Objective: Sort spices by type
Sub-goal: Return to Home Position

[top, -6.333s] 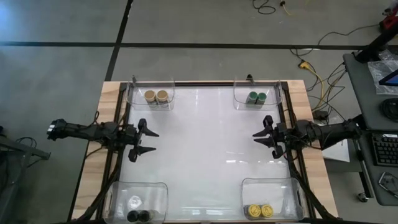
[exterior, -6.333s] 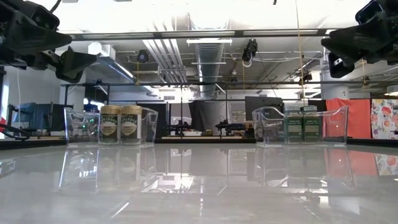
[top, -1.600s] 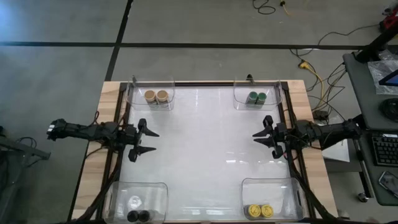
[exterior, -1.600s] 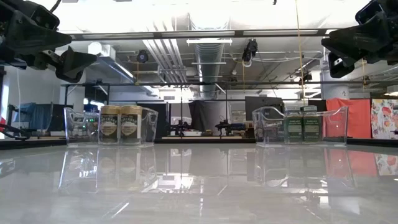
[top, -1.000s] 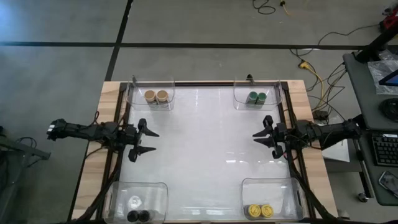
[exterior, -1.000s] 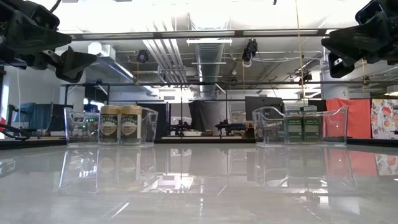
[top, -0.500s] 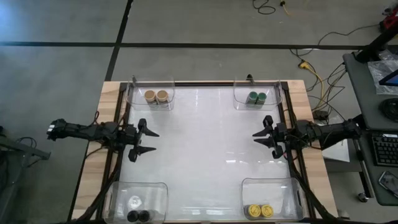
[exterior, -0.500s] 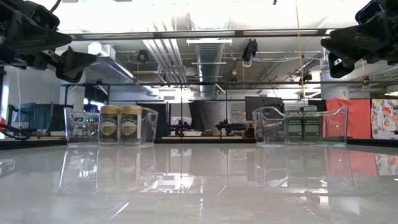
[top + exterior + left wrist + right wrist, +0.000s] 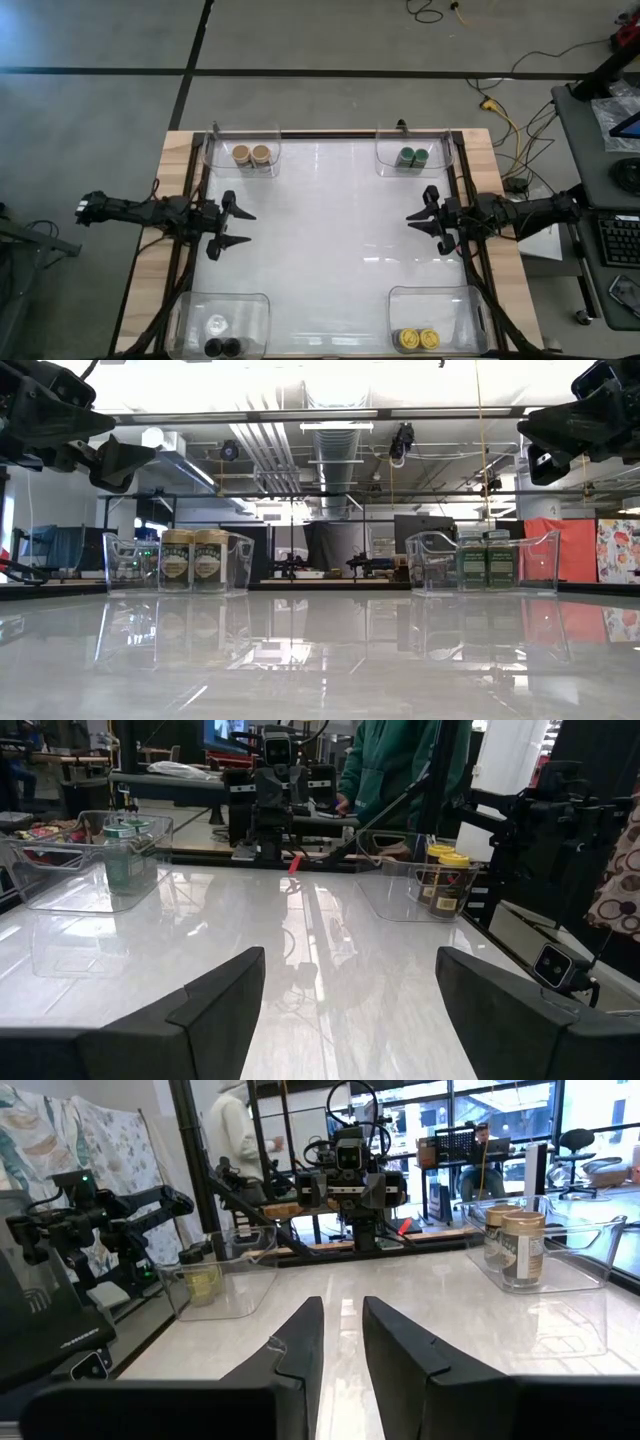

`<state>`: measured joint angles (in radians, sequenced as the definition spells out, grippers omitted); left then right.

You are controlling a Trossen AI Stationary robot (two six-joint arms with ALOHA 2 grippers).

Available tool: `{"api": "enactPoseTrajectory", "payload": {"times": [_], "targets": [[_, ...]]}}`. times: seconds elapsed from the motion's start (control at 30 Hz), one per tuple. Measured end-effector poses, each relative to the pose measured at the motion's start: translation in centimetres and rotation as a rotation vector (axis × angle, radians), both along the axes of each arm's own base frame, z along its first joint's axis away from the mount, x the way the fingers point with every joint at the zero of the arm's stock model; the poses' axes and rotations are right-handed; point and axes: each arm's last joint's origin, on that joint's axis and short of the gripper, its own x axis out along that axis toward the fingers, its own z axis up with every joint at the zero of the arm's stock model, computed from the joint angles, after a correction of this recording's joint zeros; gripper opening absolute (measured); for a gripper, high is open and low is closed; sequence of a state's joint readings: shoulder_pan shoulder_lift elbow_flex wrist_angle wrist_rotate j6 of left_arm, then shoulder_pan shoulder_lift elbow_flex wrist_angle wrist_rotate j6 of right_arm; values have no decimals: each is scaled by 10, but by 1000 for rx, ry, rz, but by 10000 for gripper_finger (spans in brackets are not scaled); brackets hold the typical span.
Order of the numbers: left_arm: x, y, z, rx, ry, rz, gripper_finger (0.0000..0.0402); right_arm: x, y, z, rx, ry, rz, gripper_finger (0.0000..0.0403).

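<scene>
The spices stand in pairs inside four clear tubs at the table's corners. Two tan-lidded jars (image 9: 251, 155) are at the far left, two green ones (image 9: 412, 157) at the far right, two black ones (image 9: 222, 347) at the near left and two yellow ones (image 9: 417, 340) at the near right. My left gripper (image 9: 238, 227) hovers level over the table's left edge, open, with nothing between its fingers (image 9: 350, 960). My right gripper (image 9: 415, 222) hovers level over the right edge, its fingers (image 9: 342, 1305) drawn together to a narrow slit and holding nothing.
The white tabletop (image 9: 330, 240) lies bare between the tubs. A pale round thing (image 9: 217, 324) also sits in the near-left tub. Beyond the right edge a person in a green top (image 9: 390, 765) stands, and a desk (image 9: 600, 150) with cables is nearby.
</scene>
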<state>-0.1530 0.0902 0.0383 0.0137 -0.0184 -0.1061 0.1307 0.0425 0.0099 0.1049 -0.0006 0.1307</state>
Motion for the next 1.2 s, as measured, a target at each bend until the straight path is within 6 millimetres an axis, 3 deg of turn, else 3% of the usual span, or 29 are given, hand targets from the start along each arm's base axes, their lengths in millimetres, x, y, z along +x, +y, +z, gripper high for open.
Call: {"api": "enactPoseTrajectory", "payload": {"times": [0.57, 1.2], "targets": [[0, 0, 0, 0, 0, 0, 279, 0, 0, 0, 0, 0, 0, 96], [0, 0, 0, 0, 0, 0, 279, 0, 0, 0, 0, 0, 0, 61]]}}
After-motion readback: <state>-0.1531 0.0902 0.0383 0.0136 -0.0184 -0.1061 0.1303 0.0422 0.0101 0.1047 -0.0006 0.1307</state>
